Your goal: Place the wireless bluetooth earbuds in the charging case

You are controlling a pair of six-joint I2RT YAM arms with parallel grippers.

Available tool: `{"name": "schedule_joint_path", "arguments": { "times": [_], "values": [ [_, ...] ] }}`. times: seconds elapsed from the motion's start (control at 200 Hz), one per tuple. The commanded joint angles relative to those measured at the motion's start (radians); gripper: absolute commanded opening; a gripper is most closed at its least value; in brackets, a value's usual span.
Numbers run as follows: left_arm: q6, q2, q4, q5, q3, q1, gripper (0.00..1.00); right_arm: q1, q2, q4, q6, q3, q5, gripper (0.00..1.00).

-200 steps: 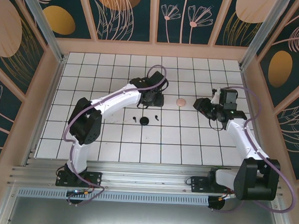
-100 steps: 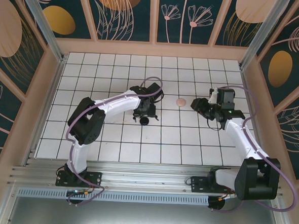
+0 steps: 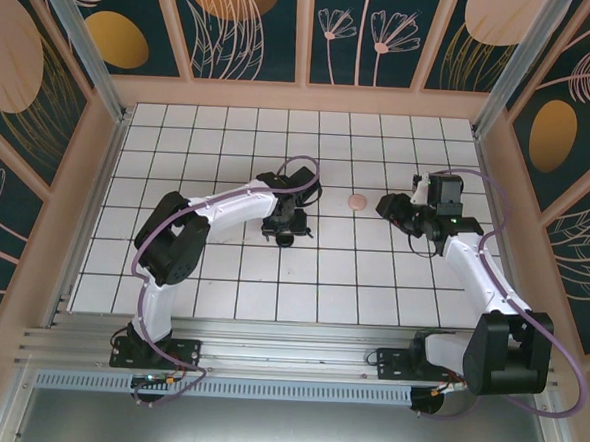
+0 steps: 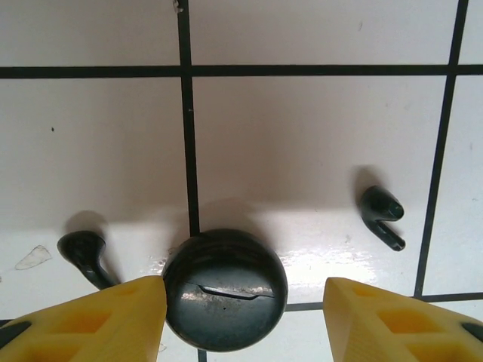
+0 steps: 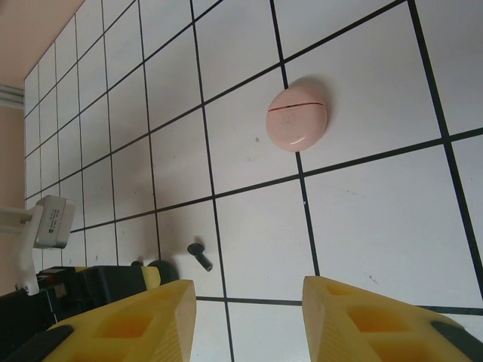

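Note:
A closed black round charging case lies on the white tiles between my left gripper's yellow fingers. The left finger is above the case, not touching it, and the right finger stands apart from it, so the gripper is open. One black earbud lies just left of the case and another to its right. In the top view my left gripper hovers over the black case. A closed pink case lies ahead of my right gripper, which is open and holds nothing.
The tiled floor is boxed in by wooden walls at the back and both sides. In the right wrist view, a black earbud and the black case lie at the left, by the left arm.
My left gripper came down and nearer over the black case and now straddles it, with its jaws a little wider. The right gripper shifted slightly left.

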Motion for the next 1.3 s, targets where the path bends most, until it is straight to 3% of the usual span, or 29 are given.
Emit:
{"name": "schedule_joint_path", "arguments": {
  "times": [0.0,0.876,1.296],
  "values": [
    [-0.014,0.03,-0.002,0.011,-0.018,-0.002,0.57,0.007,-0.027,-0.008,-0.012,0.005,0.008,0.43],
    [0.006,0.072,0.018,0.046,-0.051,-0.001,0.58,0.007,-0.036,-0.01,-0.018,-0.007,0.003,0.42],
    [0.06,0.017,0.032,0.024,-0.028,-0.002,0.47,0.005,-0.043,-0.005,-0.032,-0.008,-0.035,0.42]
  ]
}}
